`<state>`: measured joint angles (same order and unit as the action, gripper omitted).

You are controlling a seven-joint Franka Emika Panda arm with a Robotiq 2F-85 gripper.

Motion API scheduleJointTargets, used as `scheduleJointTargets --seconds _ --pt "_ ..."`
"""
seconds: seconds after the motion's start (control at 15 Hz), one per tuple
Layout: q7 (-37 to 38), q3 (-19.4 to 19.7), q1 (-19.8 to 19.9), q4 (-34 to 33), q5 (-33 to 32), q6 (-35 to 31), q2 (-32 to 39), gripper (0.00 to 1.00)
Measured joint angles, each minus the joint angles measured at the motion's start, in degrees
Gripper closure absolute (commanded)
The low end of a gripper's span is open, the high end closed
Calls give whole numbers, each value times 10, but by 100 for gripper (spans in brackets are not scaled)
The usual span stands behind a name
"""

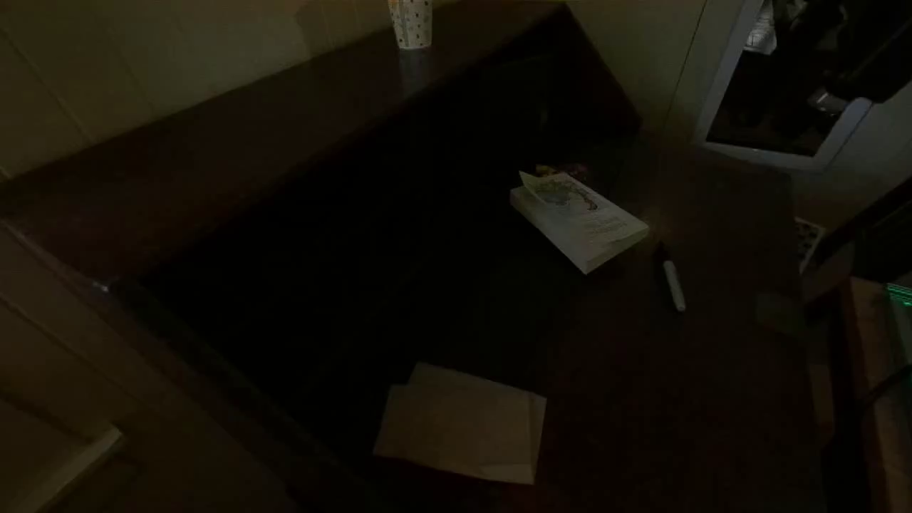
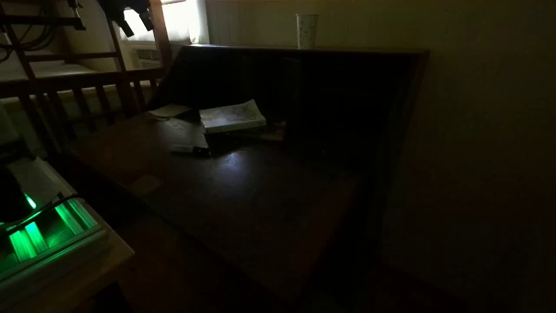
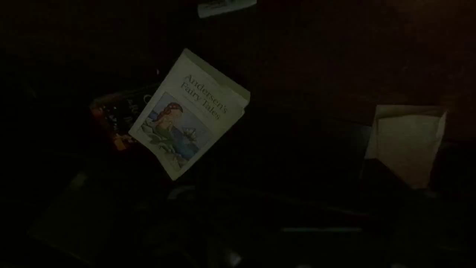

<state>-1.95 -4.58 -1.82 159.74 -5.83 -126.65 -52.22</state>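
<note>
The scene is very dark. My gripper (image 2: 138,29) hangs at the top left in an exterior view, in front of the bright window, with light showing between its two fingers. It looks empty and is above and apart from the desk things. A pale book (image 3: 186,115), titled Andersen's Fairy Tales, lies on the desk in the wrist view and in both exterior views (image 1: 584,221) (image 2: 232,117). It overlaps a dark and orange book (image 3: 115,115). A white marker with a black cap (image 1: 673,285) lies beside it. Folded brown papers (image 1: 463,427) lie further off. The fingers are lost in darkness in the wrist view.
A spotted paper cup (image 2: 306,32) stands on the desk's raised shelf (image 1: 235,128). A small flat patch (image 2: 146,184) lies near the desk edge. A green-lit stand (image 2: 47,234) is beside the desk. A wooden railing (image 2: 82,100) and a wall flank it.
</note>
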Motion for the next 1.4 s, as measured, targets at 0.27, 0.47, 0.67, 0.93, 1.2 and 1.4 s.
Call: scheduleJointTargets --seconds 0.27,0.47,0.67,0.93,1.2,1.4 --pt "0 0 0 15 0 1 7 0" --pt "0 0 0 15 0 1 8 0" --pt "0 0 0 15 0 1 8 0" --pt "0 0 0 15 0 1 8 0" --pt "0 0 0 15 0 1 8 0" --pt "7 -1 6 5 -7 0 25 0"
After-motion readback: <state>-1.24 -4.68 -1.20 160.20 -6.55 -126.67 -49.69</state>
